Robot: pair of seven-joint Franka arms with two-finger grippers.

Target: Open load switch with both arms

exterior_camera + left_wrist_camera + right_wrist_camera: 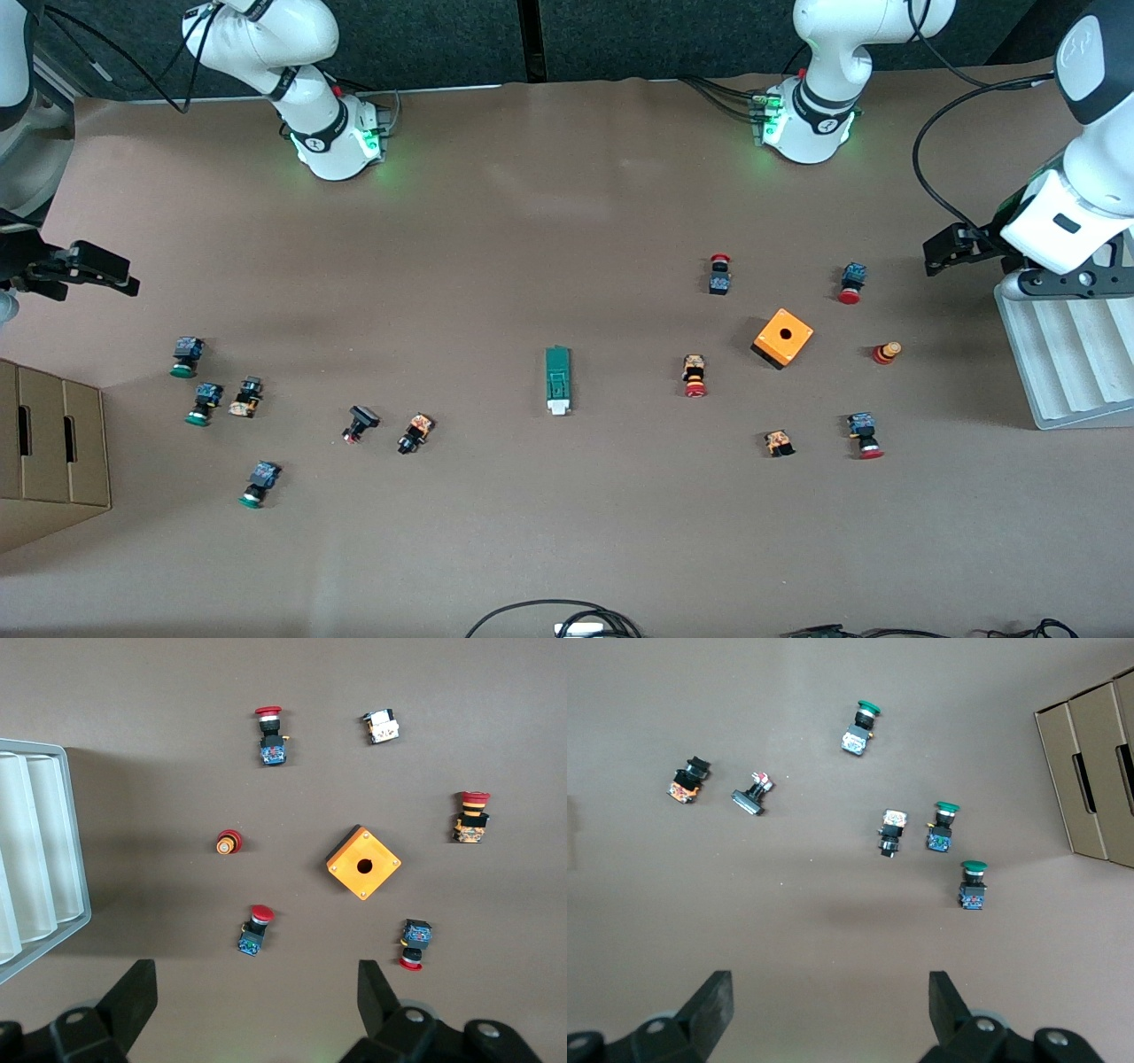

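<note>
— What do we have lowest in the front view, closest to the camera?

— A loop of black cables [554, 618] at the bottom edge, centre. Just above that, at lower left, we see a green-capped push button [258, 484] lying on the brown bench [567, 221], the one nearest to the camera among the buttons there.

— And the load switch?

— We find the load switch [558, 379] near the middle of the frame, a slim dark-green bar lying flat with its white block at the lower end. Nothing touches it; both arms are well apart from it.

— Where are the grippers?

— The left gripper [252, 992] hangs at the right edge of the front view, above the bench beside the pale ridged tray [1072, 354]. In its wrist view we see its two fingers spread wide with nothing between them, over an orange cube [363, 864] with a hole and several red-capped push buttons [252, 932]. The right gripper [828, 1003] is at the left edge, upper-middle, above bare bench, with a cardboard box [49, 452] below it in the frame. Its fingers also stand wide apart and empty, over three green-capped buttons and a few darker ones.

— Anything else around the switch?

— At centre left we see a black-flanged button [360, 423] and an orange-bodied one [415, 432]; at centre right, a red-capped button [695, 376], then the orange cube.
</note>
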